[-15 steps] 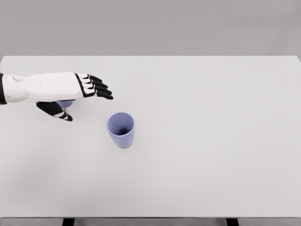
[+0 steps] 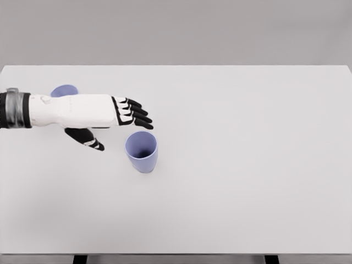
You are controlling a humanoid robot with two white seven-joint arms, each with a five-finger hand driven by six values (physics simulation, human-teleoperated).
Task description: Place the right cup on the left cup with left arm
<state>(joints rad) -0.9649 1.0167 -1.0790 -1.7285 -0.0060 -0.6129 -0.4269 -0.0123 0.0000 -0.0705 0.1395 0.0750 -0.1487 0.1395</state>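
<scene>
1. Table (image 2: 247, 165): we see a white top bearing two lilac cups.
2. At far left, we find the left cup (image 2: 64, 90), mostly hidden behind the forearm.
3. Our left hand (image 2: 113, 118) hovers with fingers spread, thumb hanging below, holding nothing.
4. Just right and nearer stands the right cup (image 2: 142, 151), upright, apart from the fingertips (image 2: 144, 119).

No readable text, labels, brands, numbers or signs anywhere: none on cups, hand or table.
</scene>
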